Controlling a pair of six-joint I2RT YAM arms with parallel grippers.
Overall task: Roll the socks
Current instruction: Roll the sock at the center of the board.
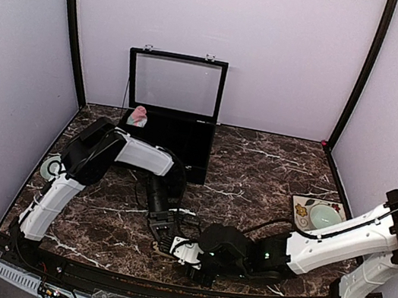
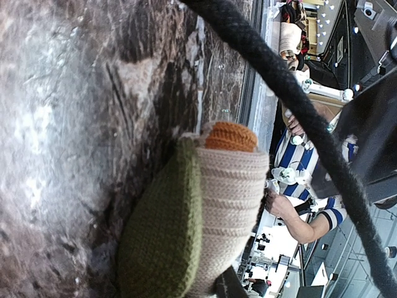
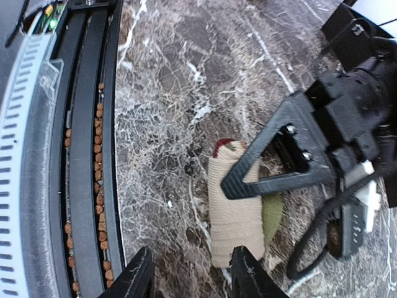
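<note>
The tan sock (image 3: 232, 217) is soft and light (it likely springs open), so I'd pinch its thick middle; my right gripper (image 3: 192, 251) gapes empty, my left gripper (image 1: 161, 239) holds the sock.

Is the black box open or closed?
Open: the black box has its lid standing upright at the back, showing the dark inside.
</note>
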